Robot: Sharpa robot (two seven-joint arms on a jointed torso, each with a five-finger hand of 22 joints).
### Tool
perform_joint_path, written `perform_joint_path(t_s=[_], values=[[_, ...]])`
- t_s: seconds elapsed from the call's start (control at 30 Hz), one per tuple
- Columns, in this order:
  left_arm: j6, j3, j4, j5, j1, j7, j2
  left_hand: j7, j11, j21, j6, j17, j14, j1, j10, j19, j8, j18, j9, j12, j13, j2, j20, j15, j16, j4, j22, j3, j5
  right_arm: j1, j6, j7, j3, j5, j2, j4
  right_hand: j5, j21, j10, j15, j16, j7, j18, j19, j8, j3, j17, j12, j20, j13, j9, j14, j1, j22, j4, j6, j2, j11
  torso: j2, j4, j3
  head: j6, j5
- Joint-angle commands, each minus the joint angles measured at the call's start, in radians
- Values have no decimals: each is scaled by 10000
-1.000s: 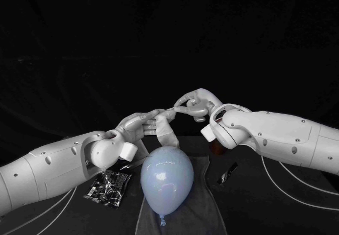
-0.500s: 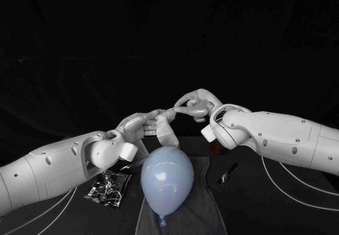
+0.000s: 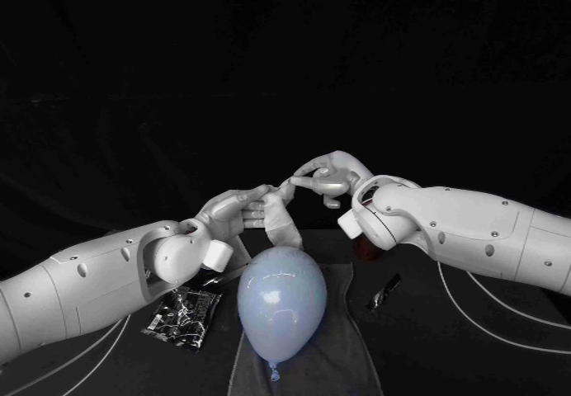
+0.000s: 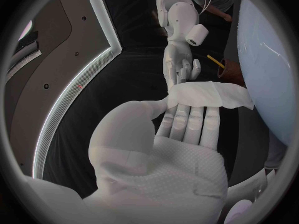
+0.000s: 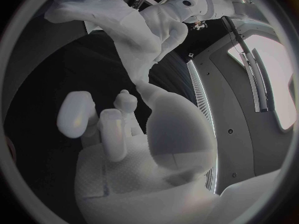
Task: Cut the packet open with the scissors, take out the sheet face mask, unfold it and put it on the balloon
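The pale blue balloon [image 3: 282, 295] lies on a grey cloth [image 3: 345, 338] in the middle of the table. Above its far end hangs the folded white sheet face mask [image 3: 280, 224]. My left hand [image 3: 242, 209] holds it, and in the left wrist view the mask [image 4: 211, 94] lies across the fingers under the thumb. My right hand [image 3: 323, 176] pinches the mask's upper end from the other side. In the right wrist view that hand [image 5: 124, 134] has its thumb on the mask [image 5: 127, 40]. The balloon [image 4: 269, 69] bulges beside the mask. The cut packet [image 3: 183, 317] lies left of the balloon, its cut-off strip right of it.
A small brown object [image 3: 368, 252] sits under my right forearm, at the cloth's far right corner. White cables [image 3: 500, 307] run over the black table at the right, and others [image 3: 72, 355] at the left.
My right hand has shifted a little sideways. The left hand, balloon, packet and cut-off strip have stayed put.
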Motion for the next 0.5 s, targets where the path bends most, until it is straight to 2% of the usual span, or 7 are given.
perform_joint_path(t_s=[0.03,0.33,0.5], values=[[35,10,50,-26,9,173,-6,-34,6,9,-23,18,-15,79,87,34,48,210,10,-4,13,-8,1,-31,9,-24,0,37,37,-2,282,-547,-11,39,107,-223,53,-25,-56,64,-8,8,177,-44,-59,-154,1075,50,42,-12,-44,469,-131,1340,144,-33,35,17,-6,4,0,13,-5],[120,11,119,32,9,198,-10,-54,-7,9,-14,22,-5,104,101,37,58,210,15,-3,14,0,0,-39,13,-65,0,75,39,-19,78,-1200,-46,-226,439,-767,95,115,14,52,49,-19,184,20,-35,-210,1143,253,94,31,-71,497,-35,1382,257,127,165,-6,3,16,-6,20,-19],[-56,12,118,154,9,242,-23,-36,-4,4,11,28,15,7,129,36,71,208,20,-1,15,28,1,-44,20,-14,-2,89,37,-69,-375,-1110,-57,-440,441,-938,89,293,123,21,102,-53,177,109,-20,-192,1212,442,110,76,-102,537,185,1430,230,259,232,-44,3,15,-4,-16,12]])
